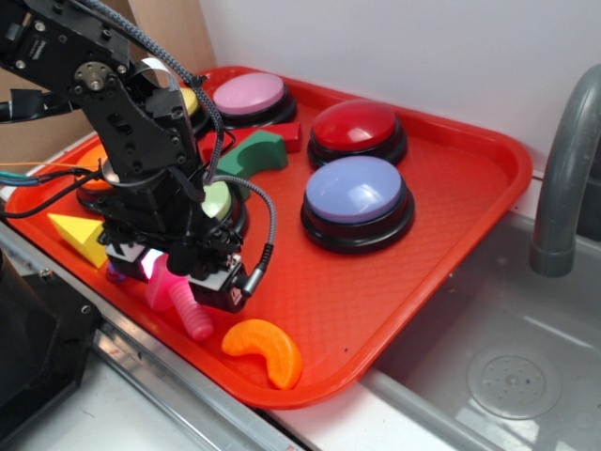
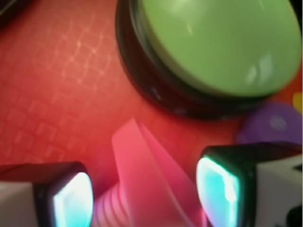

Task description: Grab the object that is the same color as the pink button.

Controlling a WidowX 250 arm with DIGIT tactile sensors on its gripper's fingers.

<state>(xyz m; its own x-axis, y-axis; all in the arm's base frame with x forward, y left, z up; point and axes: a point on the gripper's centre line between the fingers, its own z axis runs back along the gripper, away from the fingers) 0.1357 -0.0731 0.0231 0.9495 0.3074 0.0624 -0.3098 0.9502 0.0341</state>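
Plainly, the small pink plastic toy bolt (image 2: 144, 182) between my fingers should be light and stiff — hollow moulded plastic by the look of it, nothing that would crush. Its smooth surface could slide under pressure, and the angular head has sloping faces that I judge might squirt out of a pinch. The better hold, I think, is where the head meets the ribbed shaft, since the ridges give my pads something to bite on.

My gripper (image 2: 142, 198) is low over the red plastic tray (image 1: 441, 178), jaws spread with the bolt between them; in the wrist view a gap shows on each side, so I am not clamping it yet. The left finger (image 2: 66, 198) stands a little farther off than the right.

The bolt lies near the tray's front edge, just beside the pale green domed push button on its black base (image 2: 218, 42). It is bright pink, with a chunky faceted head and a threaded shaft — much brighter than the pale pink domed push button (image 1: 249, 94) at the far end of the tray.
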